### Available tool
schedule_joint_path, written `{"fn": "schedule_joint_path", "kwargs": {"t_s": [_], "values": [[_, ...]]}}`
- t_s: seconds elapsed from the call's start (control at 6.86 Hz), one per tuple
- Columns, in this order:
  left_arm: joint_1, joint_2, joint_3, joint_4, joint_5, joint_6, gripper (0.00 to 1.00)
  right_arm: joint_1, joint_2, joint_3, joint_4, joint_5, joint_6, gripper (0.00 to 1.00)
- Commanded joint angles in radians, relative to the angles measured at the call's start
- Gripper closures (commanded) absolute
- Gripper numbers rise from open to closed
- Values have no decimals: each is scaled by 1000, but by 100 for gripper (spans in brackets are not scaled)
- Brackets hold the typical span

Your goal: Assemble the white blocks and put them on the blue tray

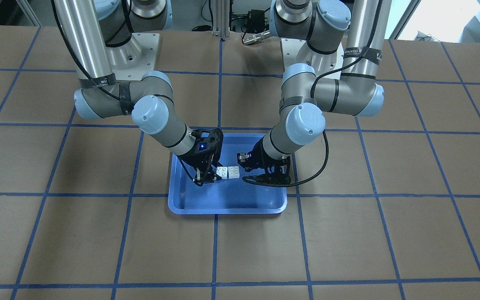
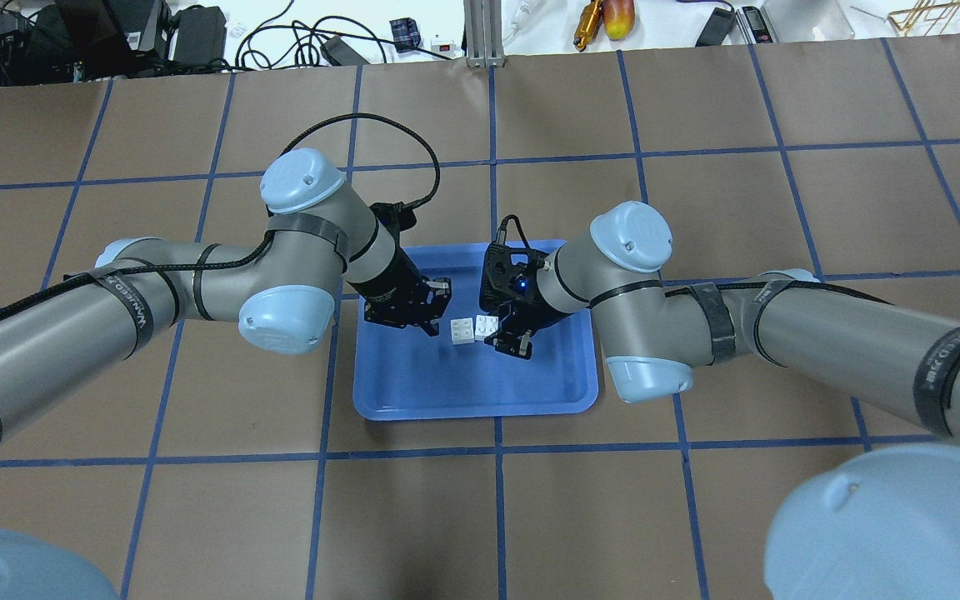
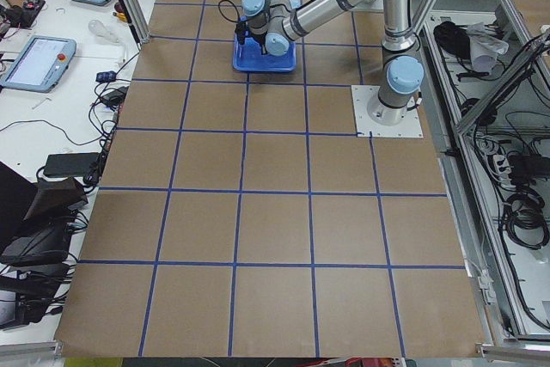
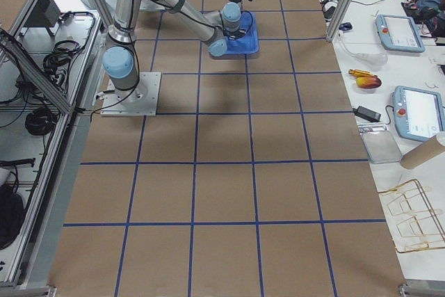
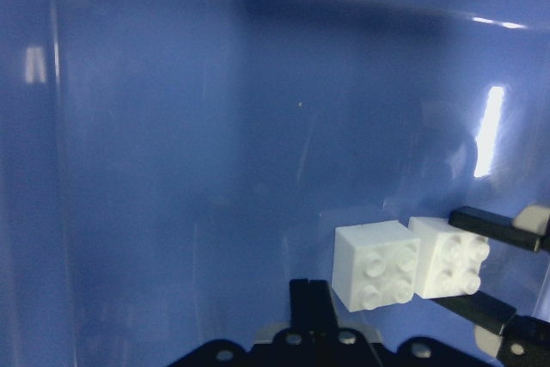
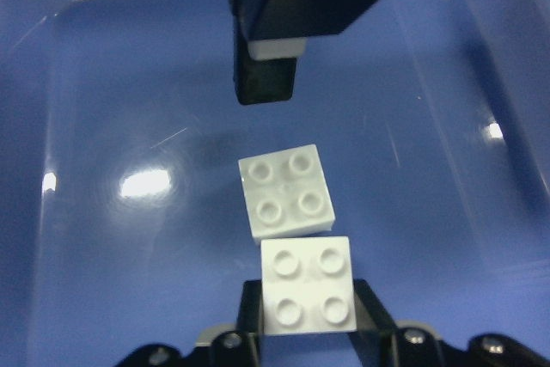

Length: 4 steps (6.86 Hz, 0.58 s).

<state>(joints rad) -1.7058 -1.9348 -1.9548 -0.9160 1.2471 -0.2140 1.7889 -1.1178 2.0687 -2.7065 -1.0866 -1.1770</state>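
Mid blue tray, off every rim | white blocks touching side-to-side | right pincer clamps one | left pincer shut

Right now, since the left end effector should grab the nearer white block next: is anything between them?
Nothing visible. Only bare blue tray floor separates the shut left end effector from the nearer white block; the second block lies beyond it, between the fingers of the right end effector.
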Motion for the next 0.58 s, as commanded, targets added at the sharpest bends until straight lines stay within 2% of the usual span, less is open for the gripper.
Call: {"fn": "schedule_joint_path", "kwargs": {"t_s": [0.0,0.15,0.44], "values": [[0,0,0,2,0,-1,100,1,-1,1,2,-6,49,100],[0,2,0,2,0,1,100,4,-2,1,2,-6,56,94],[0,2,0,2,2,1,100,21,-2,1,2,-24,95,93]]}}
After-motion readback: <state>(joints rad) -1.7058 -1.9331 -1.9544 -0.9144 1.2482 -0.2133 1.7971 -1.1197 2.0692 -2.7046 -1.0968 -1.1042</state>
